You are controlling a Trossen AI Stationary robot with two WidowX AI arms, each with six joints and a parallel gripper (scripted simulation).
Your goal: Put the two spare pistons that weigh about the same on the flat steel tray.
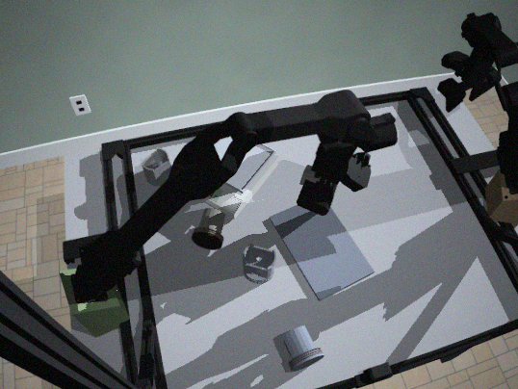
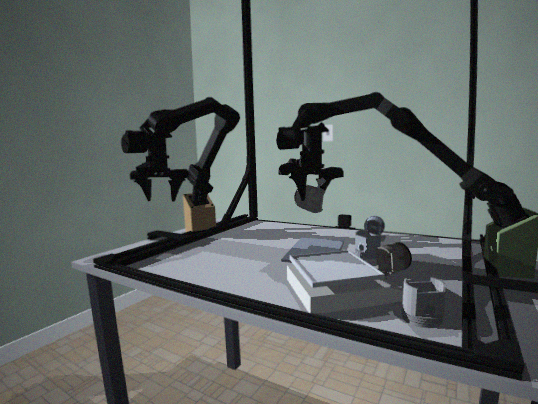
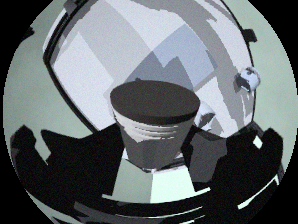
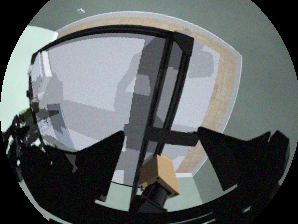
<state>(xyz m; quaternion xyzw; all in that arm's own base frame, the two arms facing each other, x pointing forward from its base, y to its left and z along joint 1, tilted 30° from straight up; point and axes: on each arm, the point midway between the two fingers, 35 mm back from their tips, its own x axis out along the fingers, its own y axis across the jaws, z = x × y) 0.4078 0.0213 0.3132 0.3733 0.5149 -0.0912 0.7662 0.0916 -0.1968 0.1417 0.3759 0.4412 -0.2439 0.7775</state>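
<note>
Top view: At far left, the left arm reaches out from its green mount (image 1: pixel 103 315) (image 2: pixel 517 245) across the tabletop (image 1: pixel 231 332) (image 2: pixel 210 265). Beneath and beside that arm, 1 gray piston (image 1: pixel 156 168) (image 2: pixel 424 304) stands with its hollow end up. Next comes a dark-ended piston (image 1: pixel 208 236) (image 2: pixel 395 258) on its side, near a pale box (image 1: pixel 255 166) (image 2: pixel 345 295) with a flat top plate. A third piston, the cut-sided one (image 1: pixel 259 263) (image 2: pixel 367 246) (image 3: pixel 205 117), sits between it and the flat steel tray (image 1: pixel 323 255) (image 2: pixel 320 244) (image 3: pixel 192 52). A ribbed piston (image 1: pixel 299 348) (image 2: pixel 374 225) (image 3: pixel 248 79) lies on its side nearer the bottom edge. All 4 are off the tray, which rests flat on the tabletop. Farther right, the left pincer (image 1: pixel 355 169) (image 2: pixel 312 190) (image 3: pixel 152 121) grips the 5th piston (image 1: pixel 360 174) (image 2: pixel 310 199) (image 3: pixel 155 102), held aloft, its dark round end facing toward the wrist. At far right, the right pincer (image 1: pixel 461 98) (image 2: pixel 161 199) (image 4: pixel 161 133) hangs released in midair, its fingers spread wide above a tan mount (image 1: pixel 502 199) (image 2: pixel 200 218) (image 4: pixel 160 175).
</note>
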